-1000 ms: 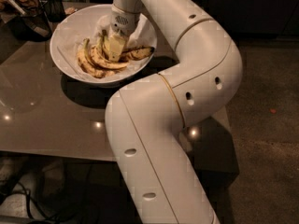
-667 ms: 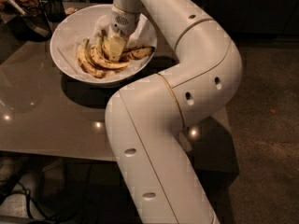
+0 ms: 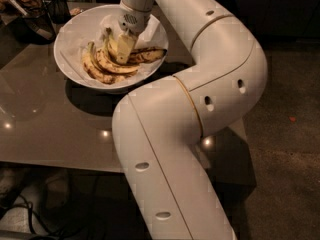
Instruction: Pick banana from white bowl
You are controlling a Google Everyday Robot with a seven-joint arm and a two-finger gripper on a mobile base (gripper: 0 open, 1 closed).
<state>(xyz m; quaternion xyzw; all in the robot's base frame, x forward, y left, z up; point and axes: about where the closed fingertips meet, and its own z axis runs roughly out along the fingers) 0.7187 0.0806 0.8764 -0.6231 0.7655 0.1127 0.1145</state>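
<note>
- Camera view: my two-finger gripper [image 3: 123, 47] sits down in the wide, shallow, glossy white bowl [image 3: 64, 59], on the bunch of curved, brown-blotched yellow bananas [image 3: 107, 66] lying on its crumpled white paper lining [image 3: 151, 30]; whether it is closed cannot be told
- Grip across one banana of the bunch; the overripe skin is probably soft, so clamp gently
- Lift vertically, clearing the smooth rim without dragging the bowl over the glossy grey table [image 3: 45, 129]

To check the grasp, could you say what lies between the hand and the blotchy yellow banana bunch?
Nothing: the camera view shows the hand right on the bunch in the wide white bowl.
</note>
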